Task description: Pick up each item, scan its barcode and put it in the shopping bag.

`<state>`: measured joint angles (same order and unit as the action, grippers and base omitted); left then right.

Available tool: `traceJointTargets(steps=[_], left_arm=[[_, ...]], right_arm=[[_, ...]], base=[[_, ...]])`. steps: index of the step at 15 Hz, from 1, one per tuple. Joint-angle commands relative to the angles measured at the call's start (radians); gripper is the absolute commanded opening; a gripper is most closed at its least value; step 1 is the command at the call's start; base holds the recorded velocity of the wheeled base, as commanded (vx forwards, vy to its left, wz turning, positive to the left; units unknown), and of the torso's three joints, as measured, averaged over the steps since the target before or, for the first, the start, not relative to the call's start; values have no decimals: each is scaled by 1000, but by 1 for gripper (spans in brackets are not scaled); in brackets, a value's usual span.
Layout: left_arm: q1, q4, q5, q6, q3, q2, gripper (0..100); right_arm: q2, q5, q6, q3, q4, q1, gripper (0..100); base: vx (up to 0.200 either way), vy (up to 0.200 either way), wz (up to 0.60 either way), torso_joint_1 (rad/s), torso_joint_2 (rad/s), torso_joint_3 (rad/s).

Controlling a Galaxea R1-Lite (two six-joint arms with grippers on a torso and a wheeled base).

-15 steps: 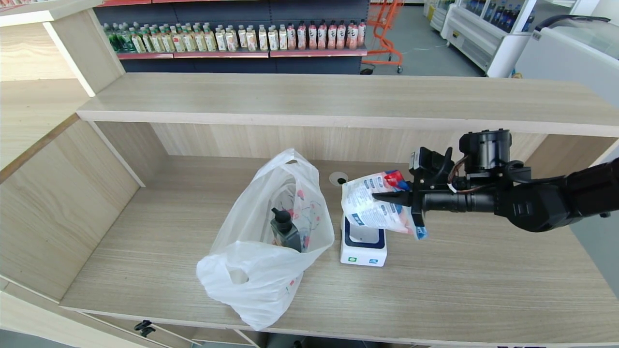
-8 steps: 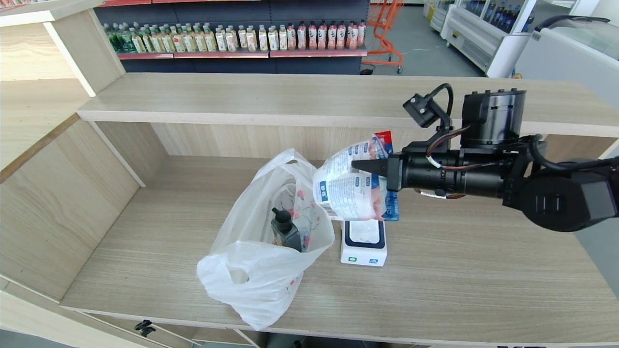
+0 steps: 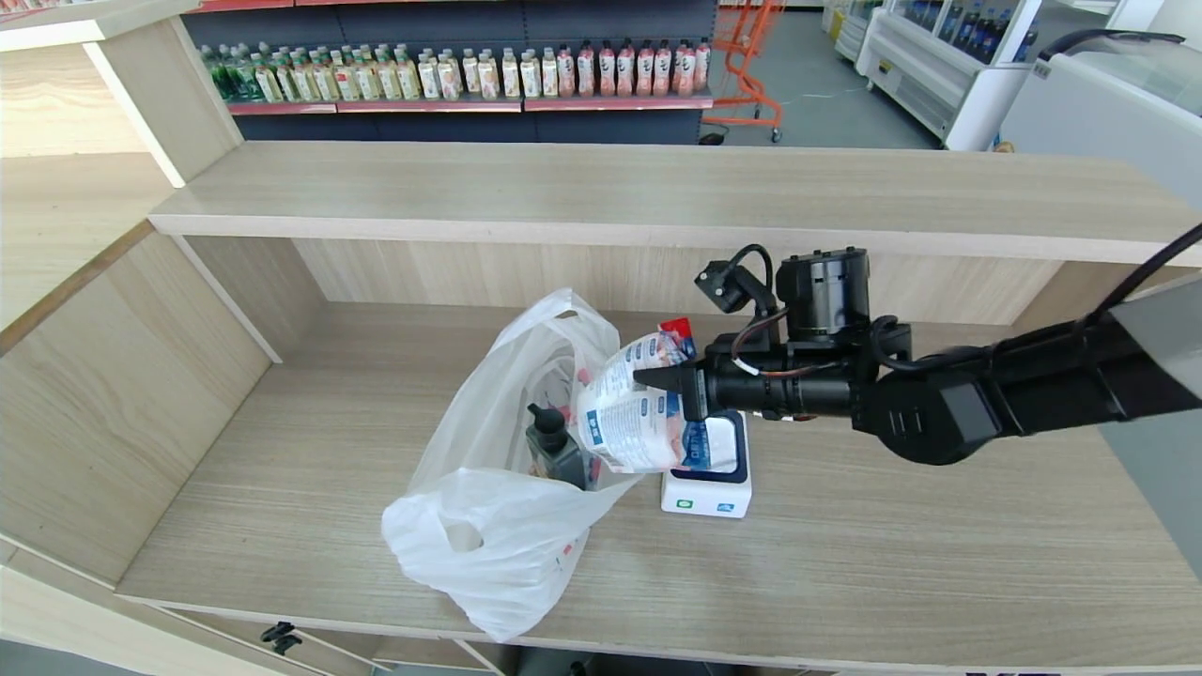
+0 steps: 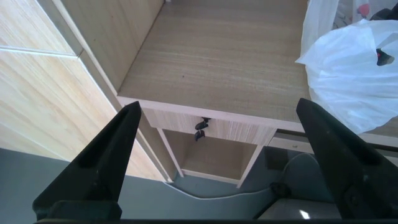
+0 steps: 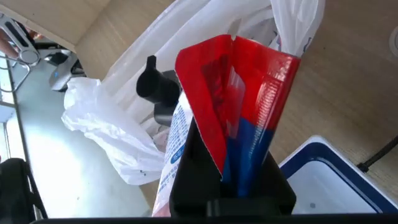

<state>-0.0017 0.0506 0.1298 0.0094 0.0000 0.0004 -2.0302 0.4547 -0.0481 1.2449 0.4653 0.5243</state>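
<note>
My right gripper (image 3: 662, 380) is shut on a white, red and blue pouch (image 3: 631, 413), holding it at the right rim of the open white shopping bag (image 3: 507, 488). From the right wrist, the pouch (image 5: 239, 118) stands pinched between the dark fingers (image 5: 189, 180), with the bag (image 5: 118, 137) beneath. A dark bottle with a black pump cap (image 3: 554, 449) stands inside the bag, also seen as the bottle (image 5: 158, 90). The white and blue barcode scanner (image 3: 707, 479) sits on the counter just right of the bag, partly behind the pouch. My left gripper (image 4: 217, 155) hangs open off the counter's front edge, beside the bag (image 4: 354, 74).
The wooden counter (image 3: 845, 554) is recessed, with a raised ledge (image 3: 657, 197) behind and a side wall (image 3: 103, 394) on the left. A round cable hole (image 3: 656, 346) lies behind the scanner. Bare counter stretches right of the scanner.
My right arm carried the pouch from over the scanner up and left, then down to the bag's mouth. The bag, bottle and scanner have stayed put.
</note>
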Motion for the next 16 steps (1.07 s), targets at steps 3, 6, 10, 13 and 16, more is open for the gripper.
traceJointTargets(steps=[3,6,10,13,16], left_arm=[[0,0,1,0,0,1,100],[0,0,1,0,0,0,100],[0,0,1,0,0,0,100],[0,0,1,0,0,0,100],[0,0,1,0,0,0,100]], right_arm=[[-134,1,13,119,47,14,0],[-188,-1,62,154,52,14,0],[-242,-1,70,196,88,13,0],[-257,-2,59,226,122,16,100],[-205,-2,-4,219,122,14,100]], base=[[0,0,0,0,0,0],[0,0,0,0,0,0],[0,0,0,0,0,0],[0,0,0,0,0,0],[0,0,0,0,0,0]])
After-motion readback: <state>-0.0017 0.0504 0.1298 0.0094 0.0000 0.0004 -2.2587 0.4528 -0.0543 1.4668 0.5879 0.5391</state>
